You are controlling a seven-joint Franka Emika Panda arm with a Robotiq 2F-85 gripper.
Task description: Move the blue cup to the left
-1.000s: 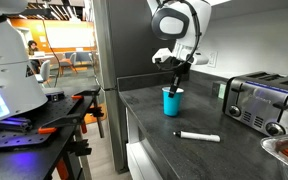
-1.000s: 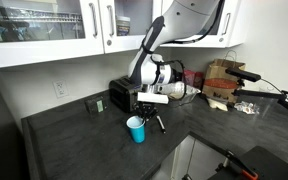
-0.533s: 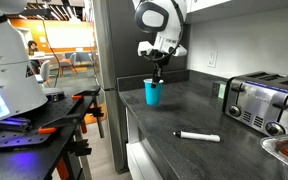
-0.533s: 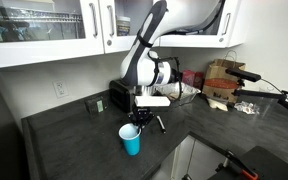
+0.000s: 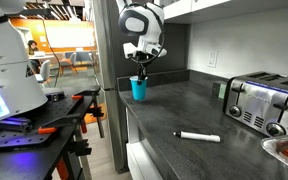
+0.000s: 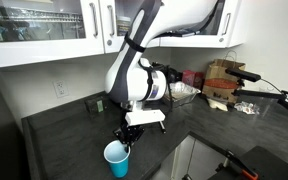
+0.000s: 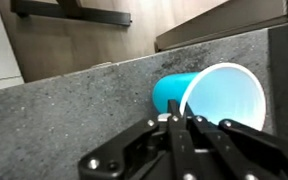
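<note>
Looking like the late part of the shift to the left: holding the blue cup (image 5: 138, 88) upright at the far end of the dark surface (image 5: 189, 108), close to the edge and well apart from the marker (image 5: 197, 136) and the toaster (image 5: 259, 101). Finding the same cup (image 6: 116, 158) near the surface's front edge in an exterior view. Not being able to tell whether the base is resting on the surface or hanging just above it.

Likely calling next for settling the cup fully down, then opening and rising straight up. Needing care here, with a light cup standing so near the drop.

Keeping the fingers (image 7: 197, 128) nearly closed, pinching the cup's wall at the rim, apparently with one tip inside and one outside, going by the wrist view. Touching nothing else.
</note>
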